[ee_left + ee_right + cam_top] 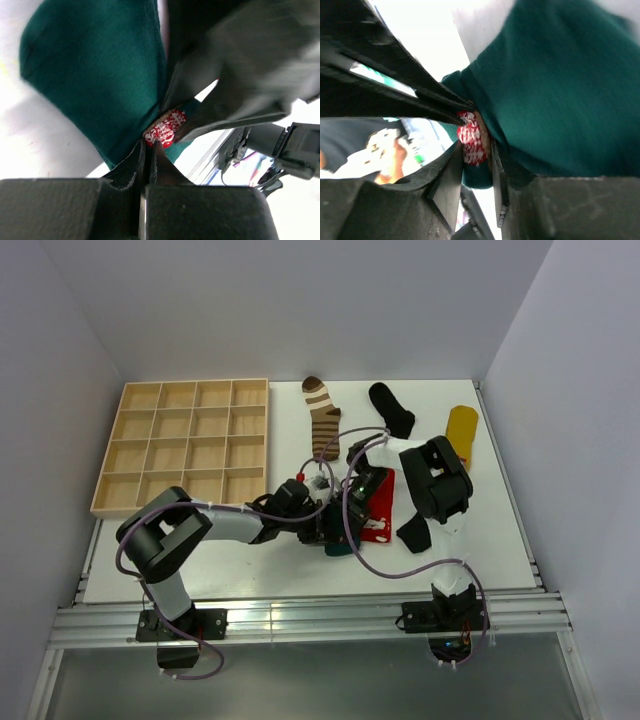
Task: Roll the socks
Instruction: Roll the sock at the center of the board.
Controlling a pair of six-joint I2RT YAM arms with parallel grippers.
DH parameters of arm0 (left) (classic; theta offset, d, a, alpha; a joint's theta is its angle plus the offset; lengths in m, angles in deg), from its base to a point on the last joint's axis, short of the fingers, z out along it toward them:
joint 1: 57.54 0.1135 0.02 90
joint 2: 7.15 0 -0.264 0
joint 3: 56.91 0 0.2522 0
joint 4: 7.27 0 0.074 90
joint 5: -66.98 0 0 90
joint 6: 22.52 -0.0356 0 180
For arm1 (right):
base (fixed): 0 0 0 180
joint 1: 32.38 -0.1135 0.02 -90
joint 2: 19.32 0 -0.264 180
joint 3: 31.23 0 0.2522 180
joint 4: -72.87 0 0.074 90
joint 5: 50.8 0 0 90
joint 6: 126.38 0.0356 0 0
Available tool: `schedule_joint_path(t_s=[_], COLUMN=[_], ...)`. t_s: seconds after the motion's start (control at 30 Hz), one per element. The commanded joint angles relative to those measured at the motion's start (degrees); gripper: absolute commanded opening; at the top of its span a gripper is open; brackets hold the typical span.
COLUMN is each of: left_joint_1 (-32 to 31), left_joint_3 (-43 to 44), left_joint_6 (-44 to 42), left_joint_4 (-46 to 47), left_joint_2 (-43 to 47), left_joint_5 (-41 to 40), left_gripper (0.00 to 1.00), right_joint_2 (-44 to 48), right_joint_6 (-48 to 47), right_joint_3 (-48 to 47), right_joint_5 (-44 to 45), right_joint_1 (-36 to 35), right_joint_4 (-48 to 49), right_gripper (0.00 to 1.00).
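Observation:
The dark teal sock (338, 548) lies near the table's front middle and fills the left wrist view (95, 75) and right wrist view (560, 85). Its edge carries a red-and-white patch (167, 125). My left gripper (151, 143) is shut, pinching the fabric at that patch. My right gripper (476, 150) faces it from the other side, jaws apart, with the patch (472, 137) and a fold of teal fabric between them. In the top view both grippers, left (330, 530) and right (347, 523), meet over this sock. A red sock (378, 505) lies right beside it.
A brown-cream striped sock (322, 418), a plain black sock (392, 408) and a yellow sock (462, 435) lie at the back. Another black sock (414, 532) sits under the right arm. A wooden compartment tray (120, 510) stands at the left.

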Motion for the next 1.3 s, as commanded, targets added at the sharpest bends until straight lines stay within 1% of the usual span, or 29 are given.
schedule_joint_path(t_s=[0.0, 0.17, 0.37, 0.43, 0.5, 0.57, 0.67, 0.7, 0.77, 0.8, 0.9, 0.97, 1.03, 1.07, 1.27], left_joint_1=[-1.2, -1.1, 1.3, 2.2, 3.2, 4.4, 6.0, 6.3, 7.1, 7.4, 8.0, 8.3, 8.3, 8.5, 8.5], left_joint_3=[0.9, 1.9, 1.6, 1.0, 1.4, 1.5, 1.7, 2.0, 2.8, 3.1, 3.9, 4.3, 4.5, 4.5, 4.1], left_joint_6=[3.5, 5.9, 6.0, 6.4, 6.4, 6.8, 7.6, 7.5, 7.1, 7.0, 6.5, 6.0, 5.7, 5.7, 5.5], left_joint_4=[-12.2, -16.3, -16.8, -16.8, -19.3, -19.8, -20.5, -21.6, -22.3, -22.8, -23.8, -24.5, -24.5, -24.5, -23.8], left_joint_2=[1.1, 2.0, 1.5, 1.3, 1.0, 0.5, -0.4, -0.6, -1.4, -1.7, -2.7, -3.5, -4.1, -4.6, -5.9], left_joint_5=[-0.1, 0.3, 3.0, 4.4, 4.9, 5.9, 7.5, 7.5, 8.3, 8.5, 8.7, 8.5, 8.5, 8.5, 9.0], left_gripper=[0.00, 0.00, 0.00, 0.00, 0.00, 0.00, 0.00, 0.00, 0.00, 0.01, 0.00, 0.00, 0.01, 0.00, 0.00], right_joint_2=[4.8, 7.9, 11.4, 13.4, 16.8, 20.2, 24.8, 26.3, 29.0, 32.1, 38.3, 41.1, 43.5, 44.1, 45.7], right_joint_6=[1.7, 2.4, 1.7, 1.7, 1.3, 0.1, -1.2, -1.7, -1.8, -2.4, -3.0, -3.7, -4.4, -4.4, -5.9], right_joint_3=[0.0, 1.0, 2.8, 5.2, 8.1, 10.9, 13.8, 16.3, 19.1, 21.9, 28.2, 30.6, 32.7, 33.7, 35.1], right_joint_5=[3.2, 4.2, 4.4, 6.1, 7.9, 8.8, 10.4, 11.1, 13.7, 15.1, 19.5, 20.1, 20.5, 20.8, 22.7], right_joint_1=[0.5, 1.0, 2.3, 2.5, 2.5, 2.4, 1.8, 1.4, -0.6, -1.5, -6.4, -9.9, -11.6, -13.2, -17.5], right_joint_4=[10.1, 12.4, 13.8, 16.2, 19.1, 21.6, 24.0, 26.0, 28.8, 31.5, 37.8, 39.8, 41.9, 42.4, 43.7], right_gripper=[0.36, 0.40, 0.41, 0.41, 0.42, 0.42, 0.43, 0.43, 0.45, 0.46, 0.50, 0.53, 0.55, 0.56, 0.58])
